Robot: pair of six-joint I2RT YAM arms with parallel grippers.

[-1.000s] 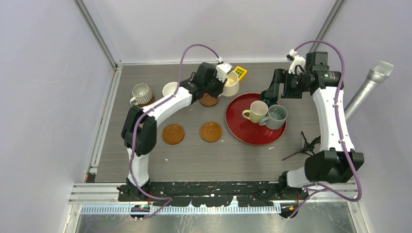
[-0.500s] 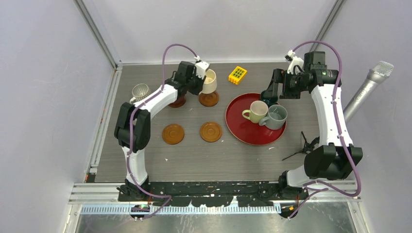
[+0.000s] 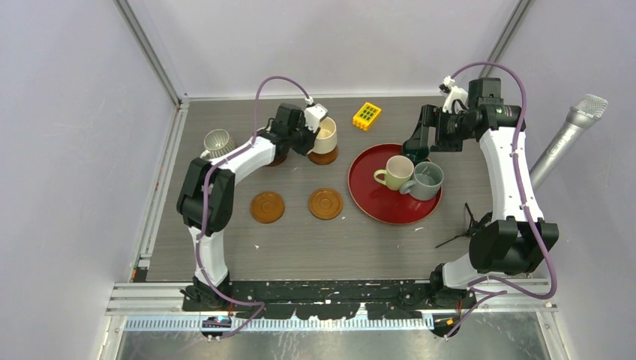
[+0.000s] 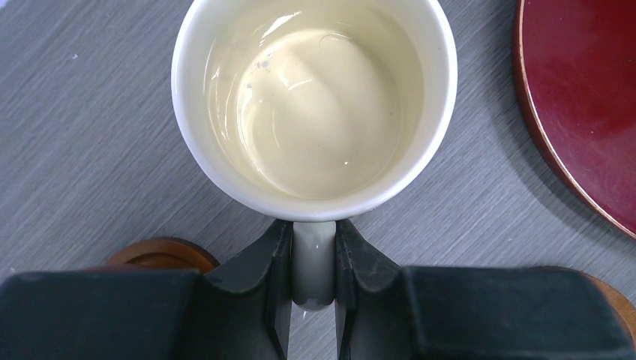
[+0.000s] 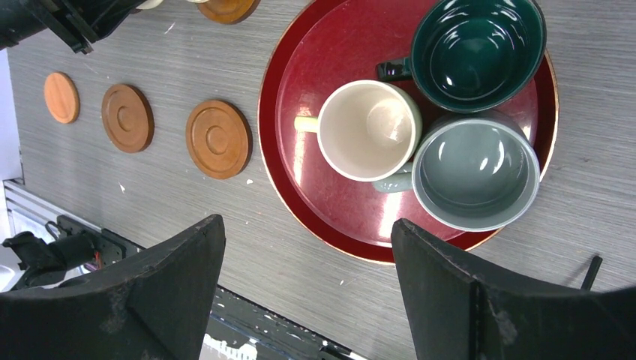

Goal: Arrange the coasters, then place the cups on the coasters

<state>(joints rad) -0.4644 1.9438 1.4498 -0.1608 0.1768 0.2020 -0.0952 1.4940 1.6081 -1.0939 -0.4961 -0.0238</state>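
Left wrist view: the fingers of the left gripper are clenched on the handle of the cream cup, which stands upright with its mouth towards the camera. Grey table shows around the cup. A brown coaster peeks out at 7 o'clock of it, and the red tray curves in at 3 o'clock.

Seen from the top external view, this cup is at 11 o'clock of the table, with another coaster just at 6 o'clock of it. Whether the cup's base touches that disc I cannot tell. The ribbed cup stands at 9 o'clock of the gripper. A bare coaster and a second coaster lie at 6 o'clock, nearer the arm bases.

In the right wrist view the right gripper is spread wide and grasps nothing, above the tray's near rim. On the tray the dark teal cup sits at 1 o'clock, the pale green cup is near the centre and the grey cup is at 4 o'clock, touching the green one. A yellow block lies at 12 o'clock of the tray.
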